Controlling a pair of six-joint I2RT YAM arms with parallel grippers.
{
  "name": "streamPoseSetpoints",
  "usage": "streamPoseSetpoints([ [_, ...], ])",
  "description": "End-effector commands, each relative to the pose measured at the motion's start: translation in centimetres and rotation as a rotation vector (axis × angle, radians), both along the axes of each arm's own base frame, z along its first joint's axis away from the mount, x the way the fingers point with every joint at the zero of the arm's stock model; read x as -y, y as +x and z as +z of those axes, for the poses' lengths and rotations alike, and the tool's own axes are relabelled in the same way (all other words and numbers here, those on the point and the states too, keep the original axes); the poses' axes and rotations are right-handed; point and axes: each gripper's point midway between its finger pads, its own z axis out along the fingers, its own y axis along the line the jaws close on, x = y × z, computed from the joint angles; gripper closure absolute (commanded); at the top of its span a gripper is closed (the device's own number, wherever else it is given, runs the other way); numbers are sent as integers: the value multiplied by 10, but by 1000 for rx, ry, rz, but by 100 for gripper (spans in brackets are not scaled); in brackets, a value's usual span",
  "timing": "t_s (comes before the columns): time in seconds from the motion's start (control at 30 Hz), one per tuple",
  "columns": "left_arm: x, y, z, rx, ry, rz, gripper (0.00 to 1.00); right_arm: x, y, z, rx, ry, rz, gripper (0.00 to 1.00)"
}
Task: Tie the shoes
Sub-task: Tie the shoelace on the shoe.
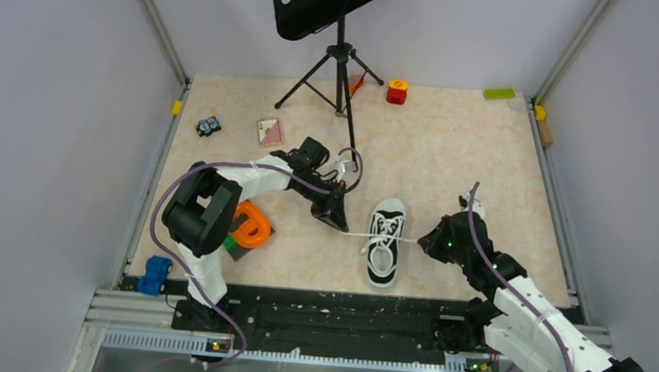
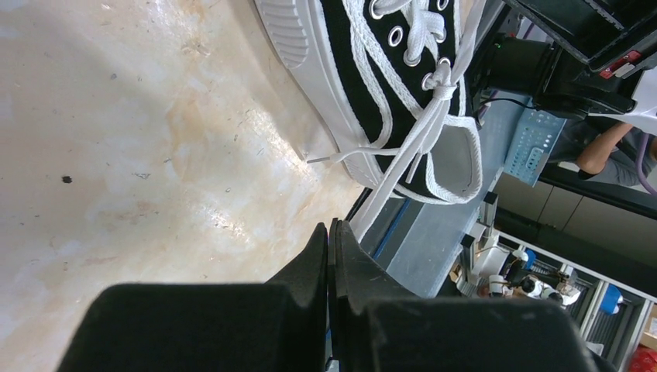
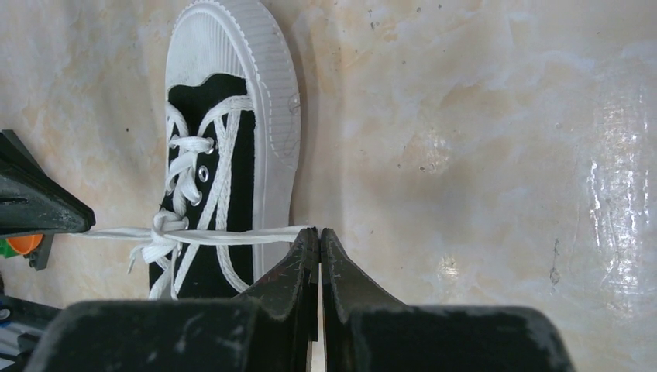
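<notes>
Pinching the white laces, one end each, right gripper and left gripper are pressed shut, line taut. Sneaker lies between them on the table, toe pointing away, knot over the eyelets. Music stand beyond.

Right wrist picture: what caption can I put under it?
Right gripper shut on a white lace stretched taut from the black sneaker.

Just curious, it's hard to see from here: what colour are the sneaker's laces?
The laces are white, clearest in the right wrist view.
</notes>
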Motion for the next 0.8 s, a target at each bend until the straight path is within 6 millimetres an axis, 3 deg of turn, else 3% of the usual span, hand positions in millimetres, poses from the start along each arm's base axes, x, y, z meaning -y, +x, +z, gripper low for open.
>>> streamPoseSetpoints([
  [0.0,-13,0,-9,-9,53,20,100,22,0,-11,-11,-76,-65,100],
  [0.3,-6,14,38,88,4,29,100,20,7,6,24,-58,-65,100],
  [0.4,-6,14,29,67,14,22,100,19,9,6,25,-60,-62,100],
  [0.63,-14,-3,-14,-23,55,28,100,28,0,-7,-2,-76,-81,100],
  [0.77,-18,-7,-18,-28,68,27,100,28,-1,-8,-2,-66,-87,100],
])
